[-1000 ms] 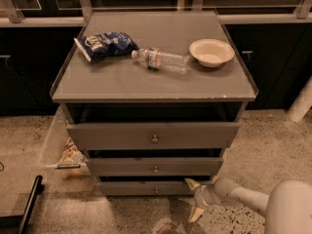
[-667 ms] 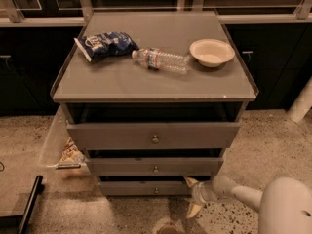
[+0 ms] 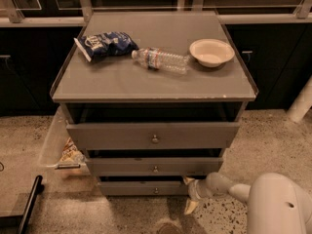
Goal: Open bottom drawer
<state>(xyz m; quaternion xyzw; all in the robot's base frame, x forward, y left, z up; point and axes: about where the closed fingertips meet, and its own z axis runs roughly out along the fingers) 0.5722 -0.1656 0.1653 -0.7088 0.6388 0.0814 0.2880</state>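
Observation:
The bottom drawer (image 3: 141, 188) is the lowest and narrowest of three grey drawers in the cabinet, with a small round knob (image 3: 156, 190) at its centre. It stands out a little from the cabinet. My gripper (image 3: 189, 194) is at the drawer's right end, near the floor, on a pale arm (image 3: 229, 188) that comes in from the lower right. Its fingers are spread, one fingertip (image 3: 187, 180) at the drawer front's upper right corner and the other (image 3: 190, 208) lower, over the floor. It holds nothing. The knob is well to the left of the gripper.
The mid-sized drawer (image 3: 155, 166) and the top, widest drawer (image 3: 153, 135) both stand partly out. On the cabinet top lie a blue chip bag (image 3: 105, 44), a water bottle (image 3: 162, 60) and a white bowl (image 3: 211, 52). A clear bin (image 3: 53, 145) stands at the left.
My gripper and forearm have shifted a little to the left, closer to the right end of the bottom drawer. The drawers have not visibly moved.

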